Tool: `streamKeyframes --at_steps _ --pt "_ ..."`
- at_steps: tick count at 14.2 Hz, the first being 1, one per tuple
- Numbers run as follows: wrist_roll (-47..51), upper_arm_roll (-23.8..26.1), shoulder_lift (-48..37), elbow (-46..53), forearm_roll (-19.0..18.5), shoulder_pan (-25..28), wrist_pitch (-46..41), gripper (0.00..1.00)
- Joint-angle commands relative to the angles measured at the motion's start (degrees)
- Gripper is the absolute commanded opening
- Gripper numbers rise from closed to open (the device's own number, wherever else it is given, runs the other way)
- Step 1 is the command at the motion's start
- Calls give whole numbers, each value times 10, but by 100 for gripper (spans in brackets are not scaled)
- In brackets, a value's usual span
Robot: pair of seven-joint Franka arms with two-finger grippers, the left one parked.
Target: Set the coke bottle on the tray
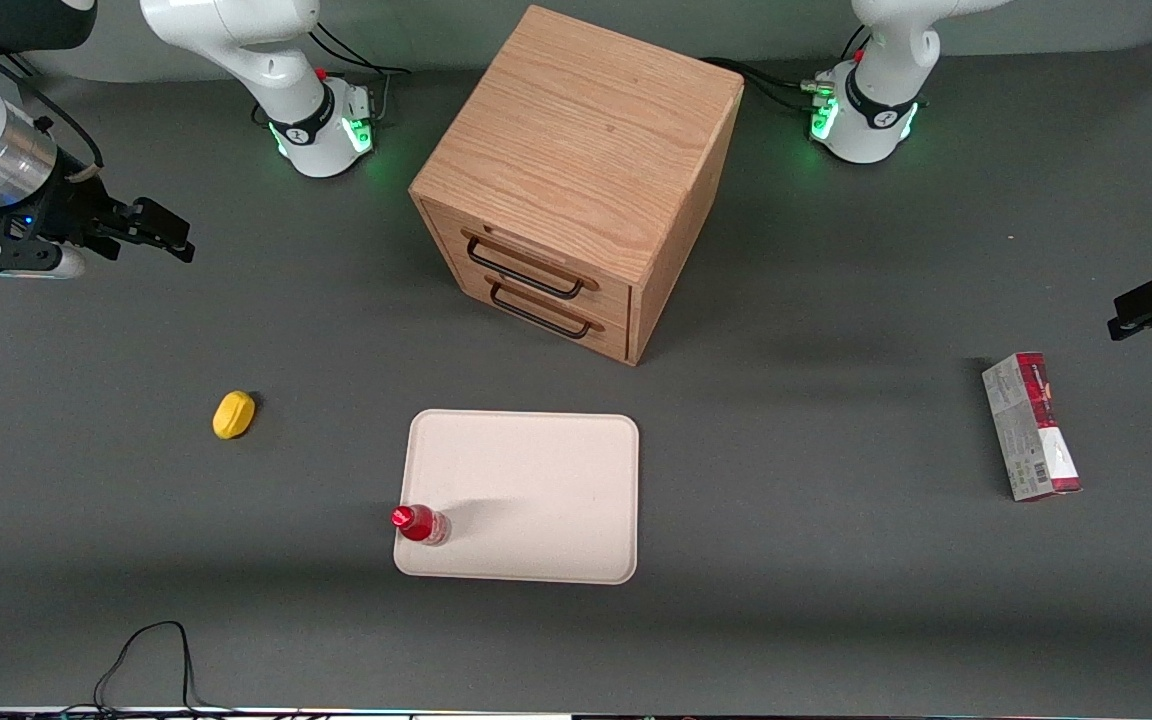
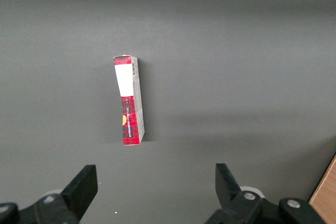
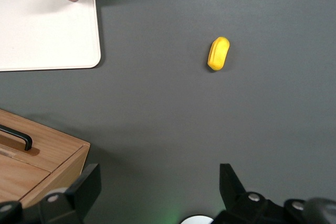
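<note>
Coke bottle [image 1: 421,524] stands upright on tray [image 1: 536,480], at its corner near counter's front edge. Gripper [image 1: 151,228] empty, fingers apart, up by working arm's end. Task looks done; next just park.

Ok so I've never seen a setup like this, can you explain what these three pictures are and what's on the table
These are two robot arms on a grey table. One picture looks down from the front; the other two come from cameras on the arms' wrists. The working arm's gripper hangs open and empty toward its end of the table. A coke bottle stands on a corner of the cream tray. A wooden drawer cabinet sits farther from the front camera than the tray. A yellow lemon and a red-and-grey carton lie on the table.
</note>
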Motion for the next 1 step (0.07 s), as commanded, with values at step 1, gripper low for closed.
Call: streamKeyframes --at_steps 1 --pt "-12 -1 9 18 2 7 -22 100"
